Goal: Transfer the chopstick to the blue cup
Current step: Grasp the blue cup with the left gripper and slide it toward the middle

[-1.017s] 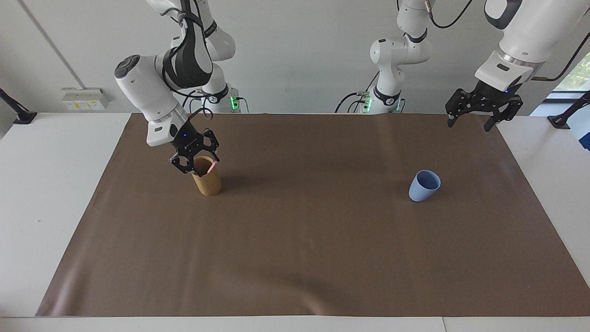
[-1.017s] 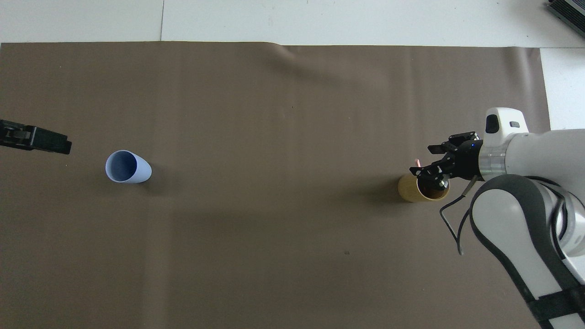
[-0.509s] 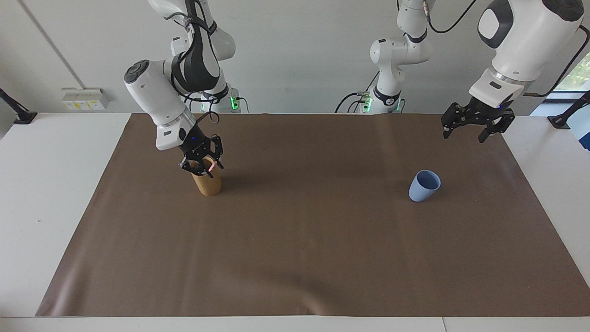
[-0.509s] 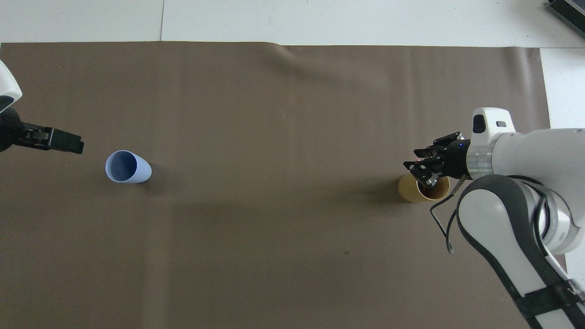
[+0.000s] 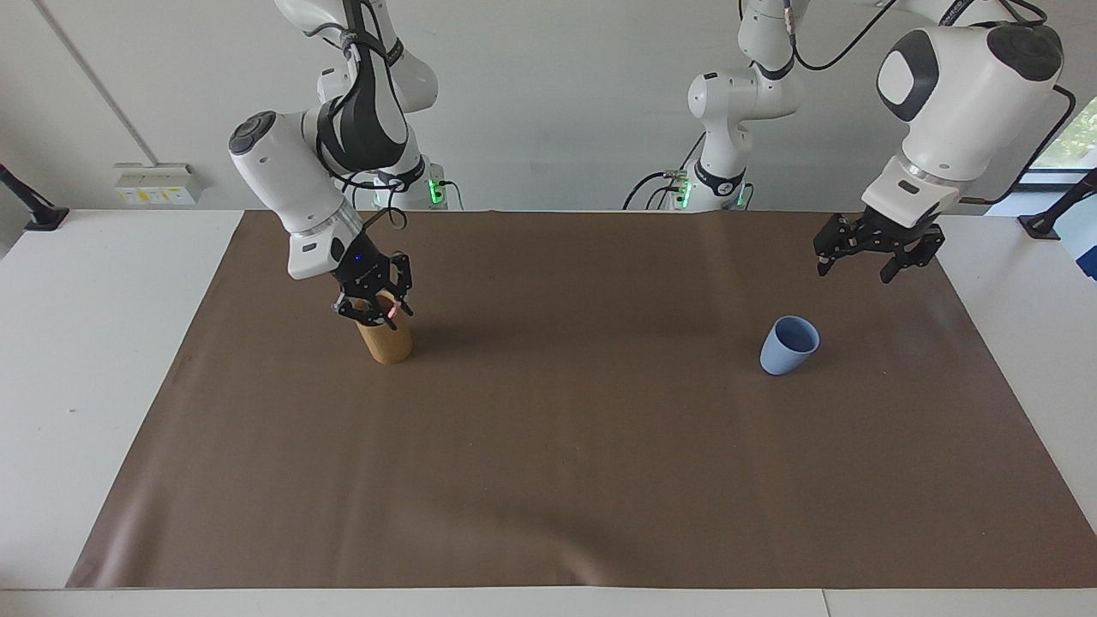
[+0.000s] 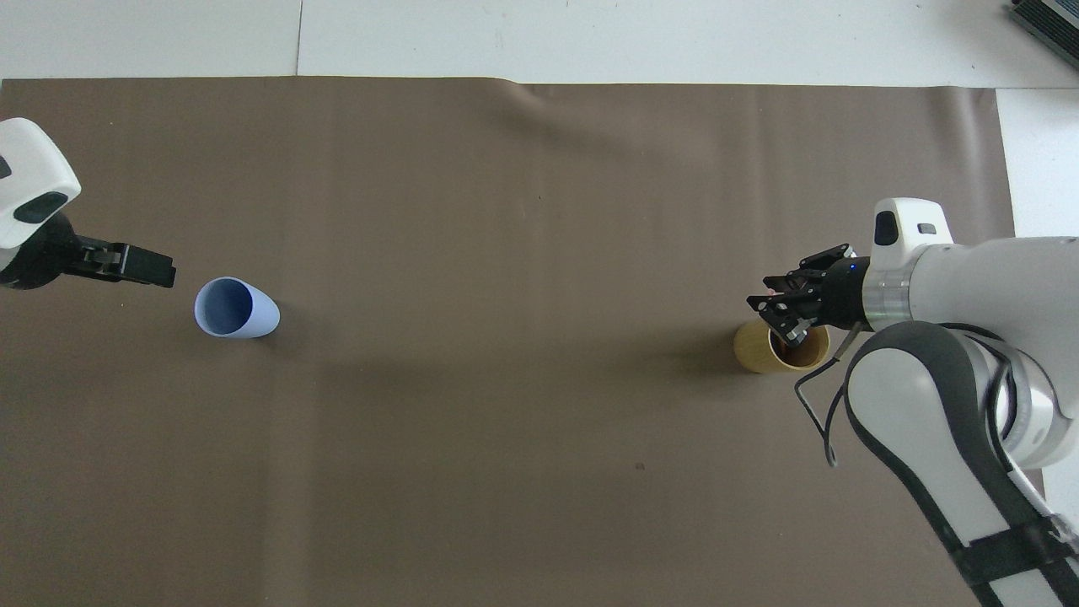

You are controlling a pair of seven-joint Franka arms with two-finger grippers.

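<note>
The chopstick (image 5: 391,315) shows only as a pink tip at the mouth of a tan holder (image 5: 387,343) toward the right arm's end of the table. My right gripper (image 5: 382,317) reaches into that mouth and is part open around the pink tip. In the overhead view the right gripper (image 6: 782,320) covers the holder's (image 6: 757,352) rim and hides the chopstick. The blue cup (image 5: 788,345) stands upright toward the left arm's end. My left gripper (image 5: 854,266) hangs open and empty above the mat. It is beside the blue cup (image 6: 226,308), apart from it, and its fingers (image 6: 156,274) point toward the cup.
A brown mat (image 5: 566,446) covers most of the white table (image 5: 103,343). Only the holder and the cup stand on it. The right arm's bulky elbow (image 6: 944,405) overhangs the mat's corner nearest the robots.
The right gripper's fingers closed partway around the pink tip at the holder's mouth. The left gripper came down and moved closer to the blue cup.
</note>
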